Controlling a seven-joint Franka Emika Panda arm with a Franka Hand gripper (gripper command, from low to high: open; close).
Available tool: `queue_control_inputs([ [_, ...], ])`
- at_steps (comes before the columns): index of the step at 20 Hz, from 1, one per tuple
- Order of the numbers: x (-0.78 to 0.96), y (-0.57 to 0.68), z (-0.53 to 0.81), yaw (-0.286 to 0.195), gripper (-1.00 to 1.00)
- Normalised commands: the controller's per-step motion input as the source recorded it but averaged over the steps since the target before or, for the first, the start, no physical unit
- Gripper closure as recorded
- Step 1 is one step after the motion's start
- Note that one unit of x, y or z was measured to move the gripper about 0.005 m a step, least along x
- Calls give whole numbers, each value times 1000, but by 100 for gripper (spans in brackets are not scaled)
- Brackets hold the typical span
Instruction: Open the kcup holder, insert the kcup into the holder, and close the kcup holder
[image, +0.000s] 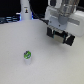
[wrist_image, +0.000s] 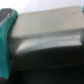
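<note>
The kcup (image: 27, 55), a tiny white pod with a green-and-blue top, stands upright on the white table, nearer the exterior view's left. My gripper, a black shape with pale rectangles on its front, sits toward the exterior view's right. My gripper (image: 56, 27) hangs over the bare white table, far from the kcup. The wrist view is a blurred close-up. It shows one teal finger (wrist_image: 5, 45) against a grey-tan surface (wrist_image: 47, 30) with a dark band below. How the jaws stand does not show.
The white base of my arm, with a dark mark, stands at the back of the table (image: 45, 65). Dark clutter lines the far edge behind it. My arm's white body (image: 62, 15) is above my black gripper.
</note>
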Motion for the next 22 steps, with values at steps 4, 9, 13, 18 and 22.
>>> queue_control_inputs([
  [4, 806, -428, 151, -84, 100],
  [9, 404, -112, 200, -103, -100],
  [13, 291, -203, 294, -119, -100],
  [18, 229, -425, 353, -153, -100],
  [22, 154, -609, 327, -201, -100],
])
